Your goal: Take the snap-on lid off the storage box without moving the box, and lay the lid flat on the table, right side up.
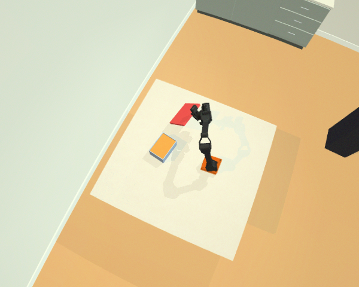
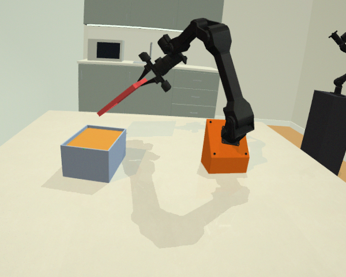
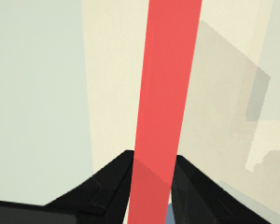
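Note:
The red lid (image 1: pixel 183 115) (image 2: pixel 119 98) (image 3: pixel 165 84) is in the air, tilted, with its far end lower than the end at the fingers. My gripper (image 2: pixel 140 82) (image 3: pixel 152 161) is shut on the edge of the lid nearest the arm. In the top view the fingers are hidden by the gripper body. The blue-grey storage box (image 1: pixel 157 156) (image 2: pixel 85 163) stands upright on the table, open at the top, with an orange surface inside. The lid is higher than the box and behind it in the exterior view, not touching it.
The pale table (image 1: pixel 173 210) (image 2: pixel 173 259) carries the box and the arm's orange base (image 1: pixel 218 161) (image 2: pixel 226 164), which stands to the right of the box. Cabinets (image 1: pixel 251 18) (image 2: pixel 107 86) stand beyond the table. A black pedestal (image 1: pixel 349 133) (image 2: pixel 325 128) with another arm is off to the right.

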`<state>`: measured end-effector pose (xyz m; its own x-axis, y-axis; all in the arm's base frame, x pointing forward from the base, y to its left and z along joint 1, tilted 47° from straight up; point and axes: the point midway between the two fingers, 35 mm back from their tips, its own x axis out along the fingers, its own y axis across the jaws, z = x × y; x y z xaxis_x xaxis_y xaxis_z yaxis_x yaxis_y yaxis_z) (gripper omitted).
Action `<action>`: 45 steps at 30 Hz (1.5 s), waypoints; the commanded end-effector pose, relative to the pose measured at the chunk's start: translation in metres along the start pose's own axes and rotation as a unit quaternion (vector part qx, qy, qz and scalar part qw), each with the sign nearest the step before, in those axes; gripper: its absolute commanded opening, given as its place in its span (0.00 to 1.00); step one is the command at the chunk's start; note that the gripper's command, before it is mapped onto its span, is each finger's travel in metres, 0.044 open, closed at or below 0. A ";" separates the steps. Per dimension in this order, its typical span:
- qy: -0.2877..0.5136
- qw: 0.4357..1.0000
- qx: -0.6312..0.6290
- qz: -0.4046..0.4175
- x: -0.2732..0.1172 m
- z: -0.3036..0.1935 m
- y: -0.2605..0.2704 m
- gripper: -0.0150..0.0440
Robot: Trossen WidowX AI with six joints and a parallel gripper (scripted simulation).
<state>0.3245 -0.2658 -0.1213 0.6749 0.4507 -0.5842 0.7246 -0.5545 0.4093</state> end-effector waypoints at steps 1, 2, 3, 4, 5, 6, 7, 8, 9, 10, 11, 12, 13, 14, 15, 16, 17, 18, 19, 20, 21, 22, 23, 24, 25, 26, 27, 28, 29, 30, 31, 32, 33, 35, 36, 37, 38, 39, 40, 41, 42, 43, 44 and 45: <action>0.001 1.000 -0.007 0.008 -0.002 0.001 0.004 0.25; 0.001 1.000 -0.007 0.008 -0.002 0.001 0.003 0.25; 0.001 1.000 -0.007 0.008 -0.001 0.001 0.003 0.25; 0.001 1.000 -0.007 0.008 -0.001 0.001 0.002 0.25; 0.001 1.000 -0.007 0.008 0.000 0.001 0.000 0.25; 0.001 1.000 -0.007 0.008 0.001 0.001 -0.001 0.25; 0.001 1.000 -0.007 0.008 0.002 0.001 -0.002 0.25; 0.001 1.000 -0.007 0.008 0.003 0.001 -0.003 0.25; 0.001 1.000 -0.007 0.008 0.004 0.000 -0.005 0.25; 0.001 1.000 -0.007 0.008 0.005 0.000 -0.006 0.25; 0.001 1.000 -0.007 0.008 0.005 0.000 -0.007 0.25; 0.001 1.000 -0.007 0.008 0.006 0.000 -0.008 0.25; 0.001 1.000 -0.007 0.008 0.007 0.000 -0.009 0.25; 0.001 1.000 -0.007 0.008 0.008 0.000 -0.010 0.25; 0.001 1.000 -0.007 0.008 0.009 0.000 -0.011 0.25; 0.001 1.000 -0.007 0.008 0.009 0.000 -0.011 0.25; 0.001 1.000 -0.007 0.008 0.010 0.000 -0.012 0.25; 0.001 1.000 -0.007 0.008 0.010 0.000 -0.013 0.25; 0.001 1.000 -0.007 0.008 0.011 0.000 -0.013 0.25; 0.001 1.000 -0.007 0.008 0.011 0.000 -0.014 0.25; 0.001 1.000 -0.007 0.008 0.012 0.000 -0.014 0.25; 0.001 1.000 -0.007 0.008 0.012 0.000 -0.015 0.25; 0.001 1.000 -0.007 0.008 0.013 0.000 -0.016 0.25; 0.001 1.000 -0.007 0.008 0.013 0.000 -0.016 0.25; 0.001 1.000 -0.007 0.008 0.014 0.000 -0.017 0.25; 0.001 1.000 -0.007 0.008 0.014 0.000 -0.017 0.25; 0.001 1.000 -0.007 0.008 0.015 0.000 -0.018 0.25; 0.001 1.000 -0.007 0.008 0.015 0.000 -0.019 0.25; 0.001 1.000 -0.007 0.008 0.016 0.000 -0.019 0.25; 0.001 1.000 -0.007 0.008 0.016 0.000 -0.020 0.25; 0.001 1.000 -0.007 0.008 0.017 0.000 -0.021 0.25; 0.001 1.000 -0.007 0.008 0.018 0.000 -0.021 0.25; 0.001 1.000 -0.007 0.008 0.018 0.000 -0.022 0.25; 0.001 1.000 -0.007 0.008 0.019 0.000 -0.023 0.25; 0.001 1.000 -0.007 0.008 0.020 0.000 -0.024 0.25; 0.001 1.000 -0.007 0.008 0.020 0.000 -0.024 0.25; 0.001 1.000 -0.007 0.008 0.021 0.000 -0.025 0.25; 0.001 1.000 -0.007 0.008 0.021 0.000 -0.025 0.25; 0.001 1.000 -0.007 0.008 0.022 0.000 -0.026 0.25; 0.001 1.000 -0.007 0.008 0.022 0.000 -0.027 0.25; 0.001 1.000 -0.007 0.008 0.023 0.000 -0.027 0.25; 0.001 1.000 -0.007 0.008 0.023 0.000 -0.028 0.25; 0.001 1.000 -0.007 0.008 0.024 0.000 -0.028 0.25; 0.001 1.000 -0.007 0.008 0.024 0.000 -0.029 0.25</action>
<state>0.3197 -0.2410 -0.1467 0.6809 0.4433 -0.5829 0.7207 -0.5469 0.4259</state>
